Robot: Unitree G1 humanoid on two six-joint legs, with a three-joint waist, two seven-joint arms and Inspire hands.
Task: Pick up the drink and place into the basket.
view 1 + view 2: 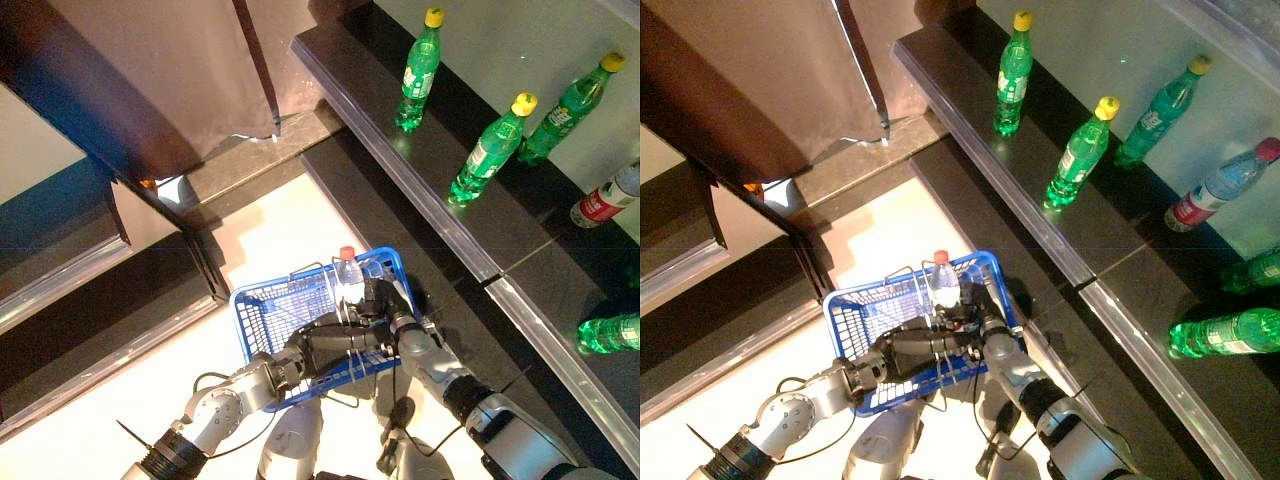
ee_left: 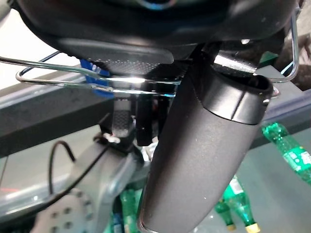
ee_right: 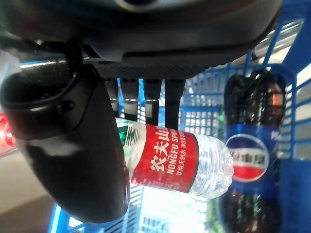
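Observation:
A clear water bottle [image 1: 348, 275] with a red cap and red label stands upright over the right end of the blue basket [image 1: 262, 312]. My right hand [image 1: 386, 300] is shut on it; in the right wrist view the thumb [image 3: 73, 145] and fingers curl round the bottle [image 3: 180, 162]. A dark cola bottle [image 3: 250, 155] lies inside the basket. My left hand [image 1: 320, 345] is shut on the basket's thin wire handles [image 2: 73, 80] and holds the blue basket up in front of me, off the floor.
A dark shelf [image 1: 430, 200] runs along the right. Upright green bottles [image 1: 418, 70] [image 1: 490, 150] stand on it, with a red-labelled bottle [image 1: 605, 200] and a green bottle [image 1: 610, 333] standing further right. A dark cabinet [image 1: 120, 120] stands at the left.

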